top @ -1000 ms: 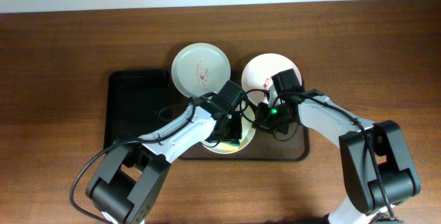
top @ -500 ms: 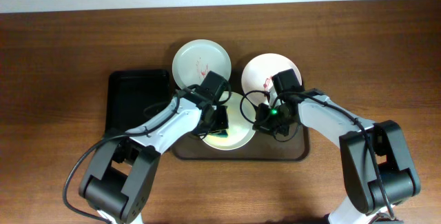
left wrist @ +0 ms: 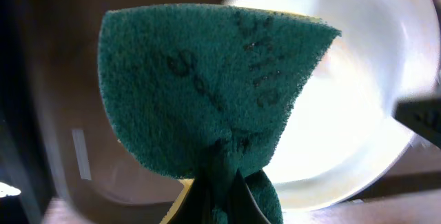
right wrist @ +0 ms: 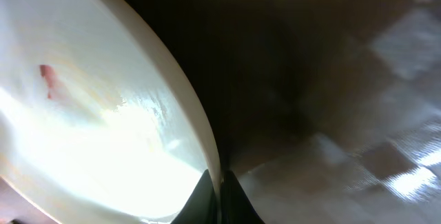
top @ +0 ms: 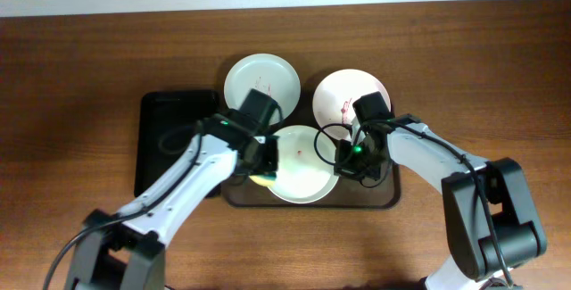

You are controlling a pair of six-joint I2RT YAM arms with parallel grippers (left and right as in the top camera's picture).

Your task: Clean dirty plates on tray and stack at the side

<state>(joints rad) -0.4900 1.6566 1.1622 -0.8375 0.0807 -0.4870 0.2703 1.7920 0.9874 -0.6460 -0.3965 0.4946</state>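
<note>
Three plates lie on the dark brown tray (top: 384, 199). The pale green plate (top: 261, 81) at the back left and the pinkish-white plate (top: 343, 92) at the back right bear red smears. The white plate (top: 302, 167) is in front, with a small red mark (right wrist: 47, 76). My right gripper (top: 343, 159) is shut on the white plate's right rim (right wrist: 207, 162). My left gripper (top: 260, 172) is shut on a green sponge (left wrist: 207, 89), held over the tray just left of the white plate (left wrist: 358, 79).
A smaller black tray (top: 174, 138) lies to the left of the brown tray. Bare wooden table (top: 89, 76) surrounds both trays.
My left gripper with the sponge has moved left, off the white plate's middle to its left edge. The right gripper has kept its hold on the rim.
</note>
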